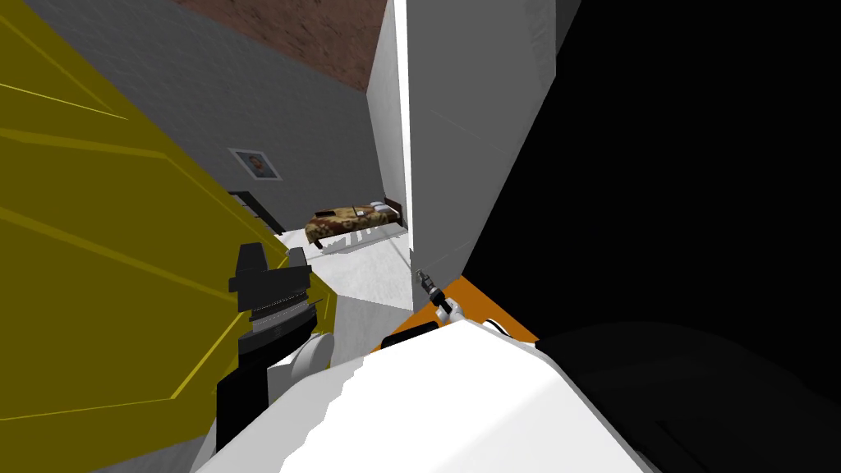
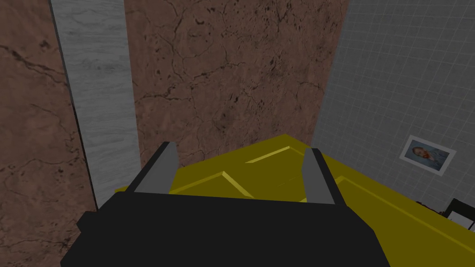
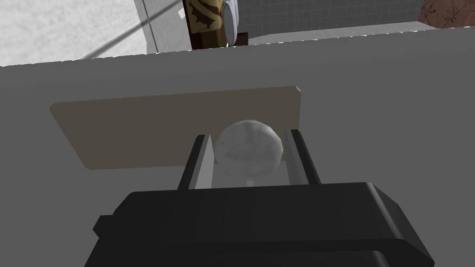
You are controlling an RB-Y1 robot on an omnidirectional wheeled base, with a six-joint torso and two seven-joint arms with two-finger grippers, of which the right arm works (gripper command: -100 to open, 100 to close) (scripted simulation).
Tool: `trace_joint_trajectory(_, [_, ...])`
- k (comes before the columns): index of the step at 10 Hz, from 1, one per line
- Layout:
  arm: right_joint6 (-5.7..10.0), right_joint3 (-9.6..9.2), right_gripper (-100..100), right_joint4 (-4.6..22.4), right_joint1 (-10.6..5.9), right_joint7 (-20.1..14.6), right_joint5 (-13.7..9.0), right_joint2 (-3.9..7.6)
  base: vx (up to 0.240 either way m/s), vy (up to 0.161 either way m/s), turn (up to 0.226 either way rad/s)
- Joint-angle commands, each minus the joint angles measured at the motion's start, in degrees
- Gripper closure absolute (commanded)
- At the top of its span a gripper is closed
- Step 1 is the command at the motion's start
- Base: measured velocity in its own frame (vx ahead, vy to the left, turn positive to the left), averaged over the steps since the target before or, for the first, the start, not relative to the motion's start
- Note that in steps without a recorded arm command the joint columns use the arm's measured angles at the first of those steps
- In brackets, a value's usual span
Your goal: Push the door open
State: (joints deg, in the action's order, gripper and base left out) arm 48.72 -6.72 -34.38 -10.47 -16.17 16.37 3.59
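At plain grey door's (image 3: 371, 116) free edge, our right gripper (image 3: 248, 134) clamps round pale knob (image 3: 248, 150) on beige plate (image 3: 139, 130). We judge door partly open, patterned bed (image 1: 353, 220) visible past edge, wider push remaining. Left gripper (image 2: 240, 147) fingers apart, over yellow panelled slab (image 2: 278, 178).

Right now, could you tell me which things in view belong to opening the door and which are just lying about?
Job in hand: grey door; its round knob on a beige plate; right gripper shut on the knob.
Just about: yellow door with the open left gripper at its edge; bed; framed picture.
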Motion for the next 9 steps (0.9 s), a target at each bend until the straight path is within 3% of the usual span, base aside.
trace_joint_trajectory(1, [0.07,0.01,100,0.01,0.08,-0.04,-0.02,0.01,-0.01,-0.004,-0.004])
trace_joint_trajectory(4, [-0.16,0.69,100,0.12,0.16,0.4,-0.44,0.39,0.03,0.019,-0.01])
trace_joint_trajectory(9, [-0.42,2.4,100,0.16,0.18,1.41,-1.55,1.04,0.157,0.091,-0.029])
